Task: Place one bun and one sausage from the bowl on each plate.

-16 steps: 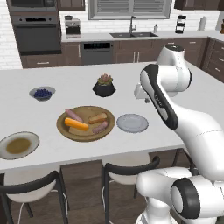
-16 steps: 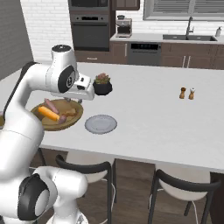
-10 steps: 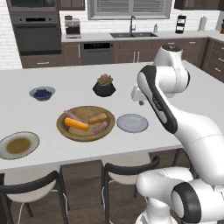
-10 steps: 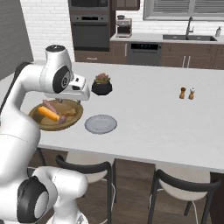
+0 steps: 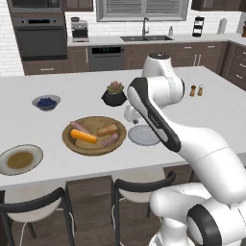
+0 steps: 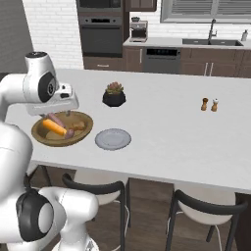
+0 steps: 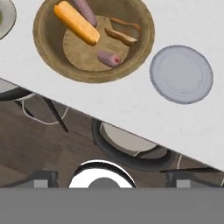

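Near counter's front edge: bowl beside grey plate, apart; pincer released, above counter.

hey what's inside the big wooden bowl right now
The wooden bowl holds an orange bun, a brown split bun, and two pinkish sausages, all lying loose on its flat bottom. Whatever lies beneath them is covered.

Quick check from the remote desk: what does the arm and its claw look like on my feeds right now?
A glossy white arm of rounded, bulging segments with dark grey joint bands and a dark round cap low on the base. No loose cables show. The claw has two small dark grey, blocky finger tips.
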{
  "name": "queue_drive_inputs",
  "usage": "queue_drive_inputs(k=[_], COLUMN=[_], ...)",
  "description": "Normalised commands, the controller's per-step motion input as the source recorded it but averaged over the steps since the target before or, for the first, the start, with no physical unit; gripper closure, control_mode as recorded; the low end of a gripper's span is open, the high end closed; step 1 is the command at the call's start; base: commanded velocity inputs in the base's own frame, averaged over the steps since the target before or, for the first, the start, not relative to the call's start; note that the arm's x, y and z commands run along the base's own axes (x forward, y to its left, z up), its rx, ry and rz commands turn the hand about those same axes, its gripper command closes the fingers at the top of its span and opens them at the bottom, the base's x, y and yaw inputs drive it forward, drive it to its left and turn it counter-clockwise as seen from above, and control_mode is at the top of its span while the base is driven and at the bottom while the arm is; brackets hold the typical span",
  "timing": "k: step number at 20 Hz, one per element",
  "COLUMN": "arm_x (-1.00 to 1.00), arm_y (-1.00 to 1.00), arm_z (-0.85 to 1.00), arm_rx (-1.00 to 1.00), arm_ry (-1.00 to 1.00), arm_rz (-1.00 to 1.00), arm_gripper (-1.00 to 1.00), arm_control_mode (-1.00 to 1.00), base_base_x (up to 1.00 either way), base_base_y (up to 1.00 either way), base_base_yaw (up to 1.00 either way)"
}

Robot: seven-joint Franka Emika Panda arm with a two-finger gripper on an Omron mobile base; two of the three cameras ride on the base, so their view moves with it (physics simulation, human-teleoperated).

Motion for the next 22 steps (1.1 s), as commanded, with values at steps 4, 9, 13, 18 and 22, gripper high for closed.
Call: queue_drive_inputs(k=[4,9,13,18,22], arm_x=[0.01,0.08,0.23,0.12,0.02], arm_y=[0.51,0.27,0.01,0.1,0.26], arm_z=[-0.08,-0.03,-0.1,-0.21,-0.47], arm_rx=[-0.12,-0.03,0.0,0.0,-0.01], arm_ry=[0.09,0.11,0.08,0.08,0.02], arm_rz=[0.27,0.23,0.2,0.16,0.15], arm_gripper=[-1.0,-1.0,-1.0,-1.0,-1.0], arm_control_mode=[-1.0,-1.0,-1.0,-1.0,-1.0], base_base_x=[0.0,0.0,0.0,0.0,0.0], base_base_y=[0.0,0.0,0.0,0.0,0.0], base_base_yaw=[0.0,0.0,0.0,0.0,0.0])
